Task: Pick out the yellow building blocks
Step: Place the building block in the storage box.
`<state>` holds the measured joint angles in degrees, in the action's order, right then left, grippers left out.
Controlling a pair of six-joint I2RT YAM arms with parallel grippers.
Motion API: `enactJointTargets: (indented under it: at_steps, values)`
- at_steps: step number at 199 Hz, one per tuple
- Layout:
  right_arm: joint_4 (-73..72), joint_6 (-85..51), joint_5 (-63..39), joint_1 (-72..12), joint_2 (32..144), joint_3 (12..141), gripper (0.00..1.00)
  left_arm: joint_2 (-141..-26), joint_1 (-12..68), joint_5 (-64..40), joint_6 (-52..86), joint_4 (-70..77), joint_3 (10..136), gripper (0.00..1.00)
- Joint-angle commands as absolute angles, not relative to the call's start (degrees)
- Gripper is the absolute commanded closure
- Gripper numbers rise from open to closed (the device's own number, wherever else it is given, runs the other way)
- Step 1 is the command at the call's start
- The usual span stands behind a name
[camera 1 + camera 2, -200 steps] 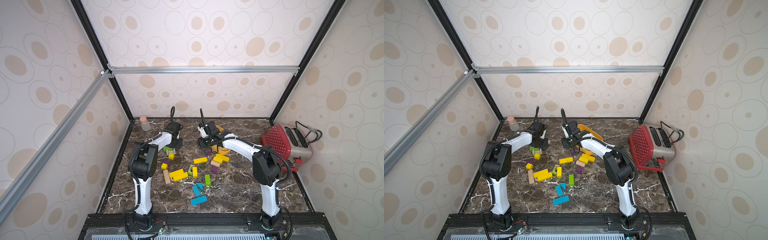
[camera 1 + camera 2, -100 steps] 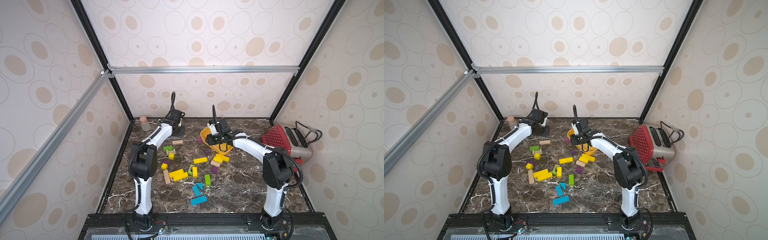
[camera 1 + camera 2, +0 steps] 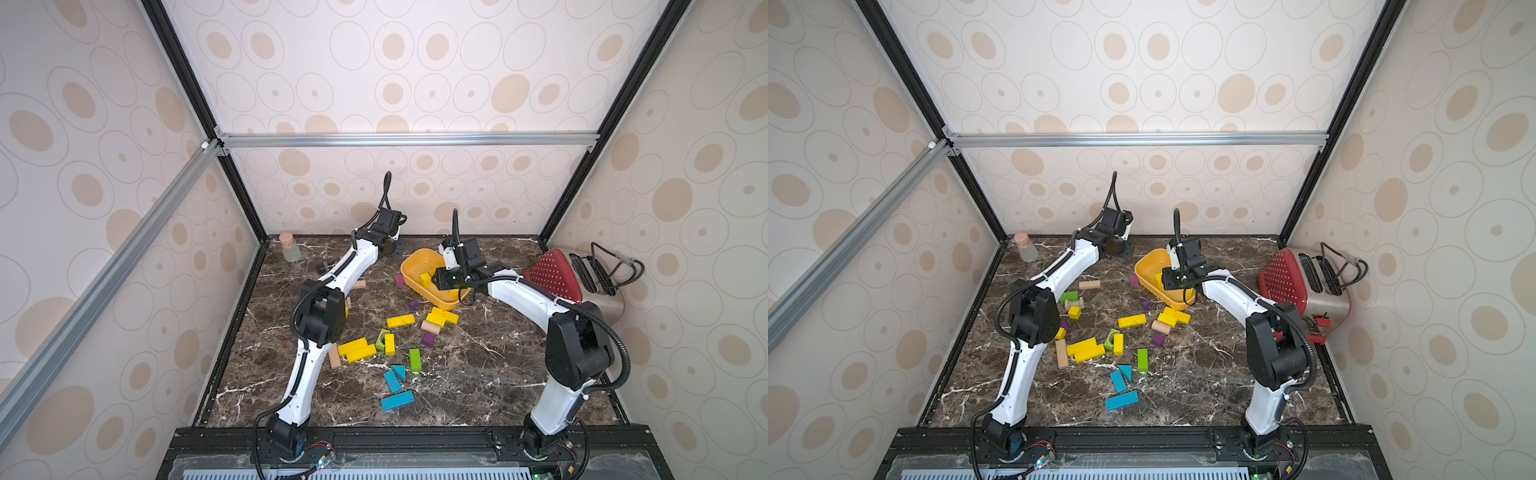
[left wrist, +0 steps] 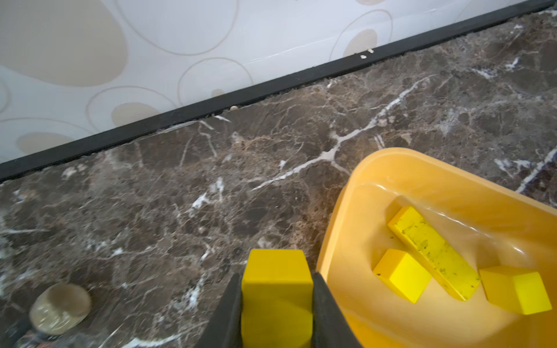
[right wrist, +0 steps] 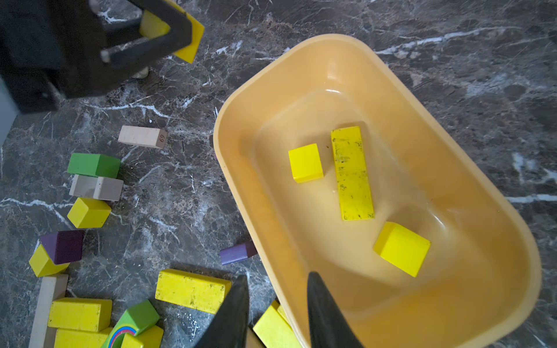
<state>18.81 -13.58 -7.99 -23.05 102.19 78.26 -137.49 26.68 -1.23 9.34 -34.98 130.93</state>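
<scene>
My left gripper (image 4: 276, 280) is shut on a yellow cube (image 4: 276, 271) at the back of the table, just left of the orange-yellow tub (image 4: 391, 156). In both top views it hangs near the back wall (image 3: 392, 248) (image 3: 1123, 248). My right gripper (image 5: 278, 280) straddles the tub's near rim (image 5: 346, 42), one finger inside and one outside, partly open. Inside the tub lie two yellow cubes (image 5: 305, 162) (image 5: 402, 248) and a yellow bar (image 5: 352, 173). More yellow building blocks lie on the marble (image 3: 357, 349) (image 3: 401, 321) (image 3: 440, 318) (image 3: 1074, 311).
Green (image 3: 414, 359), blue (image 3: 397, 401), purple (image 3: 428, 340) and bare wooden (image 3: 334, 356) blocks are mixed in with the yellow ones. A red toaster (image 3: 573, 278) stands at the right wall, and a small corked jar (image 3: 289, 249) in the back left corner.
My left gripper has risen from the block pile with the yellow cube and swung back and right, up to the tub. My right gripper has shifted right and forward along the tub.
</scene>
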Motion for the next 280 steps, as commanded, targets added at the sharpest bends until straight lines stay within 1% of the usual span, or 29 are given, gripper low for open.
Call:
enactJointTargets:
  at_steps: [1,106,153,184,207,231,245,261,280]
  values:
    - [19.0,-13.2,-8.5,-22.2,100.0,77.9,0.66,-137.6,28.9,-1.8,8.1,-33.2,134.6,0.7]
    - [19.0,-13.1,-7.0,-21.9,98.5,75.6,0.66,-145.9,33.0,-11.2,8.6,-24.8,138.7,0.7]
    - [18.5,-13.1,-6.6,-21.8,96.8,73.9,0.66,-148.6,33.1,-11.8,8.3,-25.1,140.3,0.7]
    - [19.0,-12.5,-4.7,-21.8,96.0,72.8,0.66,-149.7,33.1,-13.2,9.2,-24.4,140.9,0.68]
    - [19.2,-12.4,-4.5,-21.8,95.8,72.7,0.66,-150.2,33.1,-12.0,8.7,-24.4,141.2,0.66]
    - [18.6,-13.0,-4.5,-21.8,95.6,72.5,0.65,-150.3,33.2,-8.2,8.6,-24.9,141.4,0.59]
    - [18.7,-12.9,-4.6,-21.8,95.7,72.8,0.65,-150.3,33.1,-5.8,9.1,-25.6,141.8,0.5]
    - [19.2,-13.0,-4.9,-21.8,95.6,73.4,0.65,-149.9,33.0,-5.9,9.2,-25.8,141.8,0.38]
    - [20.8,-13.3,-6.1,-21.8,94.7,74.9,0.65,-148.2,33.0,-5.8,9.4,-26.3,141.3,0.37]
